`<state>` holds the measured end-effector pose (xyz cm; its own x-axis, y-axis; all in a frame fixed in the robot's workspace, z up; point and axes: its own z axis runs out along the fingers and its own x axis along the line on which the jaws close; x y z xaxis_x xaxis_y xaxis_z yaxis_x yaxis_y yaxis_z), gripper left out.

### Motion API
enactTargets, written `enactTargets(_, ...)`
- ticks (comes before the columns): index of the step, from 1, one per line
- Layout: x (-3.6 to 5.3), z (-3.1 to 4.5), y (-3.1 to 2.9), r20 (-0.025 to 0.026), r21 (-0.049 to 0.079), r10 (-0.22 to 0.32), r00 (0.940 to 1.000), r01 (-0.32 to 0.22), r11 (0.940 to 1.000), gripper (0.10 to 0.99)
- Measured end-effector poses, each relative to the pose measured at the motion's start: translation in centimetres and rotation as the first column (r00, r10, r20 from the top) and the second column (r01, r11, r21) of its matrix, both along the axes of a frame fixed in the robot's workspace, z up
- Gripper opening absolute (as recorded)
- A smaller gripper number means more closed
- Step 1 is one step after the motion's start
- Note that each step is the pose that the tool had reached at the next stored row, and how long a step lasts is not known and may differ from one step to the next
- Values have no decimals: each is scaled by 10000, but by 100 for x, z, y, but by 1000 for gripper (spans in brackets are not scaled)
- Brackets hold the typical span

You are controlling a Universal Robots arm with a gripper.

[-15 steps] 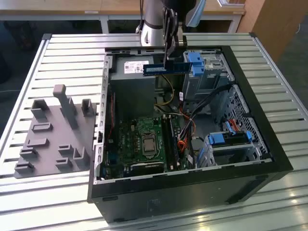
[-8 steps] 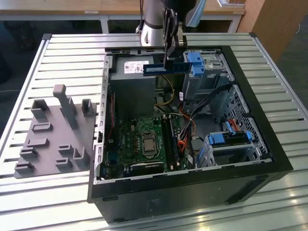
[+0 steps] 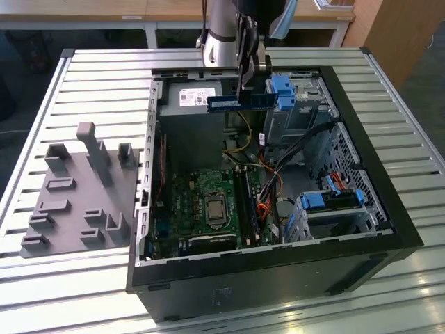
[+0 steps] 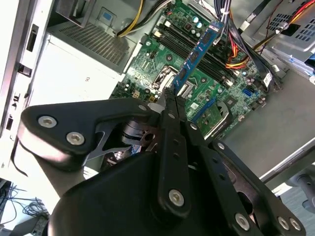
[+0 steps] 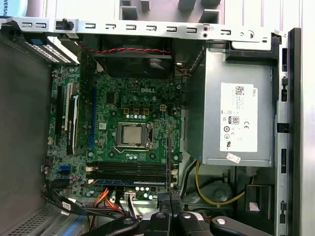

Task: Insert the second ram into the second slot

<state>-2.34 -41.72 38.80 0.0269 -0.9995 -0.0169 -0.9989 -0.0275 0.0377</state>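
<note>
The second ram (image 3: 222,104) is hanging level above the open computer case (image 3: 389,205), well apart from the motherboard's memory slots (image 5: 130,169). The claw (image 4: 171,96) is clenching its upper edge. Judged: the carrying step is running, and seating is calling for edge-to-slot alignment.

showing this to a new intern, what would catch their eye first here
The gripper holds the blue ram stick level in the air above the open computer case, near its far end in the exterior view. Inside lies the green motherboard, and a grey fixture block sits beside the case at the exterior view's left.
</note>
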Motion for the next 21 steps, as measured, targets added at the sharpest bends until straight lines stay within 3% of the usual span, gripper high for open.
enactTargets(13, 0, 0, -126, 0, 0, -1, 10000, 1, 10000, 114)
enactTargets(21, 0, 0, -238, 1, 0, -1, 10000, 1, 10000, 114)
